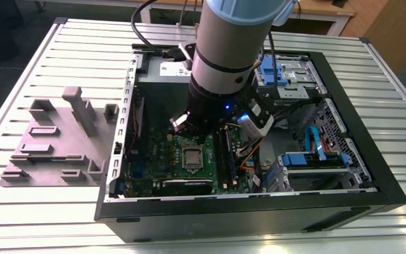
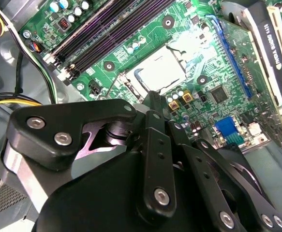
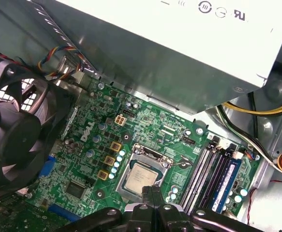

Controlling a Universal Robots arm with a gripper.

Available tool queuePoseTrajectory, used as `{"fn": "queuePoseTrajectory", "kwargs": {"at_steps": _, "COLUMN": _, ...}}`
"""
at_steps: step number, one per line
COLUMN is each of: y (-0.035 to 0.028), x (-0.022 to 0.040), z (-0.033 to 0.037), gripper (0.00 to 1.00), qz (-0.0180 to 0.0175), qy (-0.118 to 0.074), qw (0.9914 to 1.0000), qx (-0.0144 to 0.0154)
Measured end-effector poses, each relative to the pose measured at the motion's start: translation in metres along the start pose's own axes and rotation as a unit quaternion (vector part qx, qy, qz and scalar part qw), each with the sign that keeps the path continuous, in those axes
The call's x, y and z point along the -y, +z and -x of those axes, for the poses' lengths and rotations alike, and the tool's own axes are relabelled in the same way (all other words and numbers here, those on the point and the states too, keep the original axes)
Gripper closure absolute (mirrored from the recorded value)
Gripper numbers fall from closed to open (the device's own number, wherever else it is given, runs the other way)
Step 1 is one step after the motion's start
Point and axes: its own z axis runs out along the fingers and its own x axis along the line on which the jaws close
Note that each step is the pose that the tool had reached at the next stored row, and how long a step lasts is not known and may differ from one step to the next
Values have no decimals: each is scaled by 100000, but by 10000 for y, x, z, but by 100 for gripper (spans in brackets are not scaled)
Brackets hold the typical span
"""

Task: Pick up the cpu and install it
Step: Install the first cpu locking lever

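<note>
We are looking at an open case (image 1: pixel 245 217) lying on a slatted table (image 1: pixel 48 211), with the arm (image 1: pixel 221 63) reaching down into it from 12 o'clock in the exterior view. In that view the cpu (image 1: pixel 191 156) is sitting flat in the socket on the green board (image 1: pixel 150 153), just at 6 o'clock from the arm's wrist, and the black memory slots (image 1: pixel 224 153) are running beside it at its 3 o'clock. A grey fixture (image 1: pixel 55 137) is standing on the table at 9 o'clock from the case, well apart from the arm. Blue drive trays (image 1: pixel 274 71) are showing at 1 o'clock inside the case and a blue cable (image 1: pixel 312 140) at 3 o'clock. In the first wrist view we are seeing the gripper (image 3: pixel 153 193) with its fingertips pressed together and nothing between them, hovering just over the near edge of the cpu (image 3: pixel 141 178), which is lying silver side up inside the socket (image 3: pixel 150 154). The fan (image 3: pixel 15 130) and the pale power supply (image 3: pixel 179 43) are framing the board there, with the memory slots (image 3: pixel 213 174) near the socket. In the second wrist view the gripper (image 2: pixel 154 99) is pointing at the cpu (image 2: pixel 160 67), tips closed and not touching it as far as we can tell, with an expansion card (image 2: pixel 271 48) well off to one side.
</note>
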Motion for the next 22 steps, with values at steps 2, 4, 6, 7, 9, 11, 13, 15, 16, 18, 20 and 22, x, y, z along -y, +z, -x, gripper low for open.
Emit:
{"fn": "queuePoseTrajectory", "kwargs": {"at_steps": 2, "y": -5, "x": -1, "z": 0, "gripper": 90, "qz": -14, "qy": -1, "qw": 100000, "qx": -15}}
{"fn": "queuePoseTrajectory", "kwargs": {"at_steps": 4, "y": -19, "x": -2, "z": -1, "gripper": 90, "qz": -17, "qy": -2, "qw": 100000, "qx": -16}}
{"fn": "queuePoseTrajectory", "kwargs": {"at_steps": 6, "y": -30, "x": -4, "z": -2, "gripper": 90, "qz": 116, "qy": -6, "qw": 100000, "qx": 67}}
{"fn": "queuePoseTrajectory", "kwargs": {"at_steps": 7, "y": -32, "x": -4, "z": -1, "gripper": 90, "qz": 397, "qy": -39, "qw": 99999, "qx": 250}}
{"fn": "queuePoseTrajectory", "kwargs": {"at_steps": 9, "y": -36, "x": -4, "z": -1, "gripper": 90, "qz": 1102, "qy": -105, "qw": 99992, "qx": 655}}
{"fn": "queuePoseTrajectory", "kwargs": {"at_steps": 11, "y": -36, "x": -4, "z": -1, "gripper": 90, "qz": 2332, "qy": -223, "qw": 99963, "qx": 1346}}
{"fn": "queuePoseTrajectory", "kwargs": {"at_steps": 13, "y": -37, "x": -4, "z": -1, "gripper": 90, "qz": 3976, "qy": -370, "qw": 99895, "qx": 2238}}
{"fn": "queuePoseTrajectory", "kwargs": {"at_steps": 15, "y": -37, "x": -4, "z": -1, "gripper": 90, "qz": 5550, "qy": -512, "qw": 99796, "qx": 3102}}
{"fn": "queuePoseTrajectory", "kwargs": {"at_steps": 16, "y": -37, "x": -4, "z": -1, "gripper": 90, "qz": 6316, "qy": -584, "qw": 99737, "qx": 3518}}
{"fn": "queuePoseTrajectory", "kwargs": {"at_steps": 18, "y": -38, "x": -4, "z": -2, "gripper": 90, "qz": 7137, "qy": -647, "qw": 99665, "qx": 3935}}
{"fn": "queuePoseTrajectory", "kwargs": {"at_steps": 20, "y": -37, "x": -4, "z": -1, "gripper": 90, "qz": 8036, "qy": -730, "qw": 99576, "qx": 4414}}
{"fn": "queuePoseTrajectory", "kwargs": {"at_steps": 22, "y": -37, "x": -4, "z": -2, "gripper": 90, "qz": 9490, "qy": -858, "qw": 99410, "qx": 5185}}
